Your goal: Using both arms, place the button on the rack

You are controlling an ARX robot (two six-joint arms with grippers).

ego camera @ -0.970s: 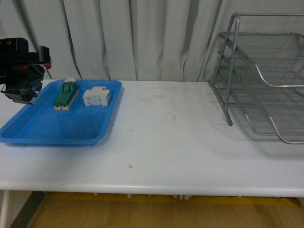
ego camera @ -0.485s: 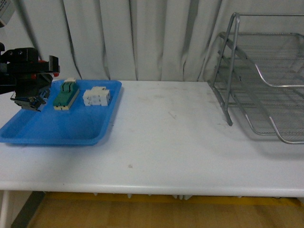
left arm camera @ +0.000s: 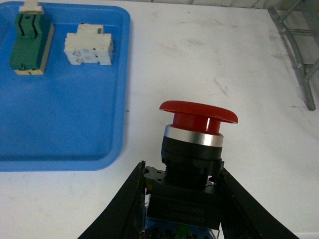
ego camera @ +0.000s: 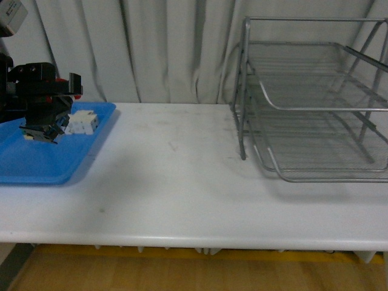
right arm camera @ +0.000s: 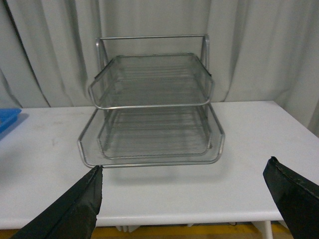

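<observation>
Left claw (left arm camera: 183, 201) pinches the red-capped button (left arm camera: 198, 112) by its black body, near the blue tray (left arm camera: 75, 132). Right claw (right arm camera: 183, 174) is spread wide, facing the wire rack (right arm camera: 149, 105) on the tabletop (ego camera: 182, 182).

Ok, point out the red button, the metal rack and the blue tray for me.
button (left arm camera: 198, 111), left wrist view, on its red cap.
rack (right arm camera: 152, 79), right wrist view, on the top tier's mesh.
tray (left arm camera: 65, 124), left wrist view, on its bare blue floor.

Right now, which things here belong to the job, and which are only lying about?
For the job: button, held in the left pincer; rack; right pincer, open.
Lying about: blue tray; green block; white block.
</observation>
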